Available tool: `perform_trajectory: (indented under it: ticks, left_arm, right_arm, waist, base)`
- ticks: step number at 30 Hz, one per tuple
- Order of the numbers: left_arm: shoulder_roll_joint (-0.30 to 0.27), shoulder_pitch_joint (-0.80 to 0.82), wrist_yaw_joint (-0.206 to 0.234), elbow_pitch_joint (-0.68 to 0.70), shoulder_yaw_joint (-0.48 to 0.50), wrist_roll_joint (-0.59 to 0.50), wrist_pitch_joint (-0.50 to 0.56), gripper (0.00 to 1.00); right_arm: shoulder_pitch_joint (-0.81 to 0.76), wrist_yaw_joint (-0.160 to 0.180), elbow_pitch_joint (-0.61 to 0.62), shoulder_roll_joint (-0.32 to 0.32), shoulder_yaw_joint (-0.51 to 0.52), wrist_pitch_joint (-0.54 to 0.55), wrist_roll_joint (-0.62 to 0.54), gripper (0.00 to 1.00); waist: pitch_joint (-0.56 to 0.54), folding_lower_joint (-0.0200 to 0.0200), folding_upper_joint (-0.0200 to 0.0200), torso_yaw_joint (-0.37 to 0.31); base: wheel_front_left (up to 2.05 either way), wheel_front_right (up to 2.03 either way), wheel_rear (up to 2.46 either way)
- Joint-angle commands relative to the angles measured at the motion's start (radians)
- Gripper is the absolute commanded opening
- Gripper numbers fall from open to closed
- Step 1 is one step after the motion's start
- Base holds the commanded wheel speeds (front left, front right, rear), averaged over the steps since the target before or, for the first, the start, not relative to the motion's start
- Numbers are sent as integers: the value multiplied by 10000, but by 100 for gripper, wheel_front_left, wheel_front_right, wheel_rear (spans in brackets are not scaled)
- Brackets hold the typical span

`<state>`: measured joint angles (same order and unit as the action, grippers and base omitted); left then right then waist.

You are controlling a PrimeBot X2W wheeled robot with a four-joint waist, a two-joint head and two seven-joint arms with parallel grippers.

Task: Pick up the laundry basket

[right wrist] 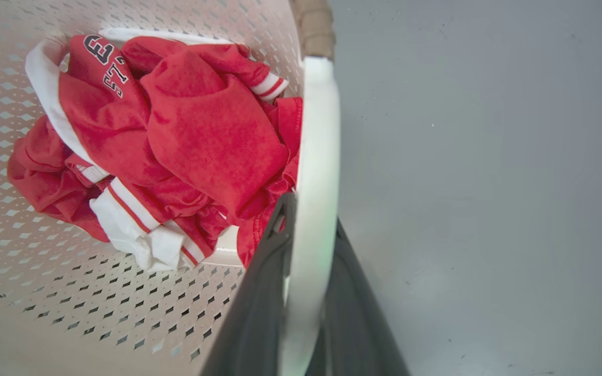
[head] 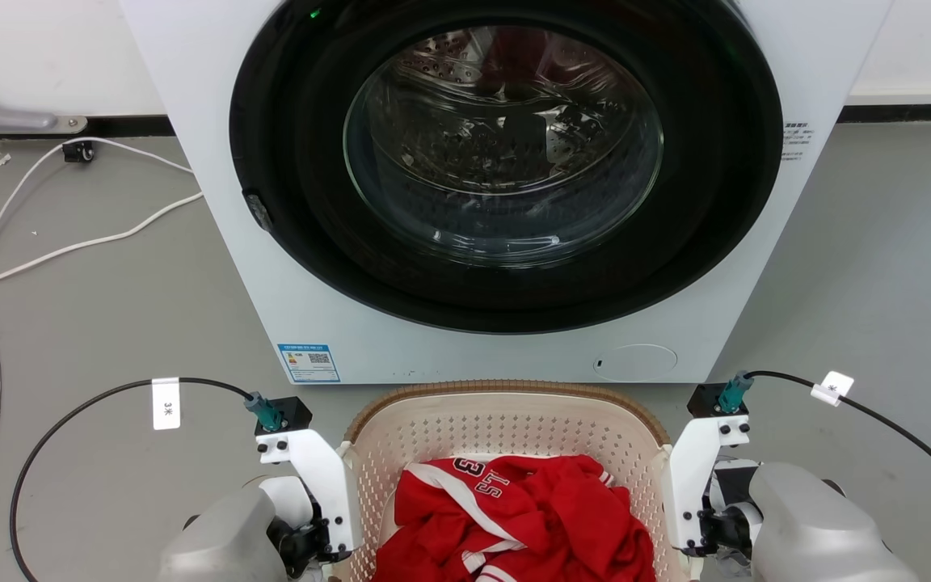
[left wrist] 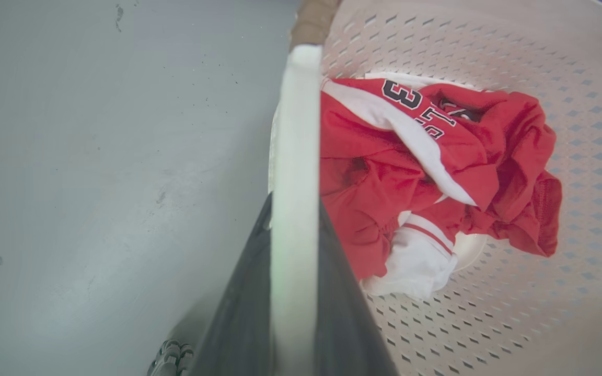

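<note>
The laundry basket (head: 506, 424) is cream-white and perforated, with a brown woven-look rim, and stands on the floor right in front of the washing machine. A red and white jersey (head: 514, 517) lies inside it. My left gripper (left wrist: 293, 209) is at the basket's left side, its two dark fingers shut on the white side handle (left wrist: 293, 130). My right gripper (right wrist: 309, 214) is at the right side, shut on the other white handle (right wrist: 319, 130). In the head view both wrists flank the basket and the fingertips are hidden below them.
A white front-loading washing machine (head: 191, 162) with a shut round glass door (head: 506, 153) rises just behind the basket. White cables (head: 69, 242) trail over the grey floor at the left. Bare floor lies on both sides of the basket.
</note>
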<state>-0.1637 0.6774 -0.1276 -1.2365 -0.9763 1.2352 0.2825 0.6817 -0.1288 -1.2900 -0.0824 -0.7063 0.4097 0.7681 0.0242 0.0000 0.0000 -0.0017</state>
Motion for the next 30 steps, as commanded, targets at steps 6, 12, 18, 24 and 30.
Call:
perform_trajectory:
  ticks: [6, 12, 18, 24, 30]
  left_arm:
    - [61, 186, -53, 32, -31, 89, -97, 0]
    - [68, 167, -53, 32, -77, 126, -105, 0]
    - [64, 130, -53, 29, -137, 190, -105, 0]
    - [53, 132, -53, 25, -181, 239, -134, 0]
    - [34, 112, -53, 31, -220, 279, -148, 0]
  right_arm:
    - [6, -36, 19, 44, -24, 13, 49, 0]
    - [-16, -36, 19, 48, -12, 12, 46, 0]
    - [-65, -36, 19, 56, -8, -24, 17, 0]
    - [-86, -36, 20, 48, -3, -25, -1, 0]
    - [-93, -36, 20, 28, 19, -2, -12, 0]
  waist:
    - [18, 0, 0, -1]
    - [5, 0, 0, 0]
    - [-22, 0, 0, -7]
    - [-12, 0, 0, -11]
    - [-10, 0, 0, -13]
  base:
    - [0, 0, 0]
    - [0, 0, 0]
    - [0, 0, 0]
    - [0, 0, 0]
    - [0, 0, 0]
